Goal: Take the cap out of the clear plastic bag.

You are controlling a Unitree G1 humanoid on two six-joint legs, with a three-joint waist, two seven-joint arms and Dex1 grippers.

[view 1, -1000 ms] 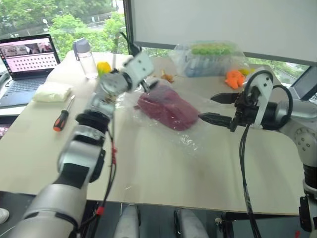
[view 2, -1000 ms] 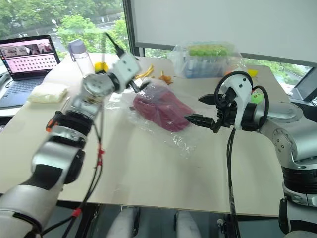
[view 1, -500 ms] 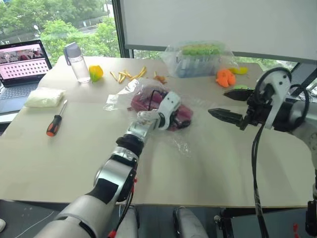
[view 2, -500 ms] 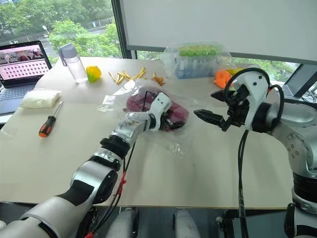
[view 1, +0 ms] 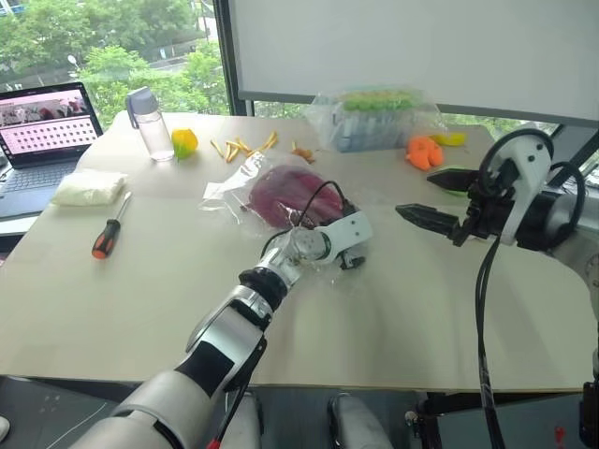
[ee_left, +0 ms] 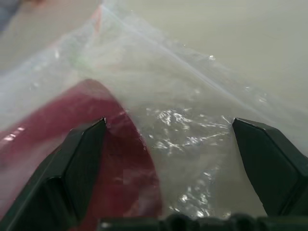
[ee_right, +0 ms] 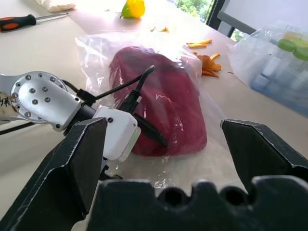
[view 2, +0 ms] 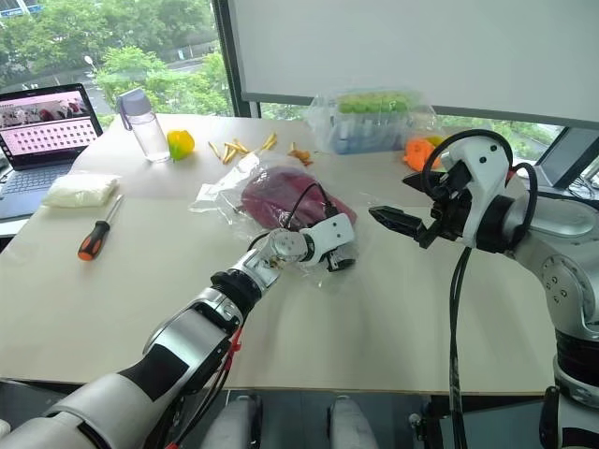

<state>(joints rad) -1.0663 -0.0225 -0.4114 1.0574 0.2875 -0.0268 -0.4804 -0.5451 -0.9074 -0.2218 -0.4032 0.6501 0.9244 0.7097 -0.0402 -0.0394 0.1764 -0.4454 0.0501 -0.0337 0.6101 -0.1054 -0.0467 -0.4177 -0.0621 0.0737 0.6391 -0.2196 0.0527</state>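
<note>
The dark red cap (view 1: 285,195) is lying inside the clear plastic bag (view 1: 245,178) near the middle of the table (view 1: 402,299), still fully enclosed. No readable writing is showing on either. The left gripper (view 1: 350,257) is reaching low to the bag's near edge, jaws spread wide over cap and crinkled plastic, grasping nothing. The right gripper (view 1: 423,195) is hovering just beside the bag, its 2 fingers parted and empty, pointing toward the cap.
</note>
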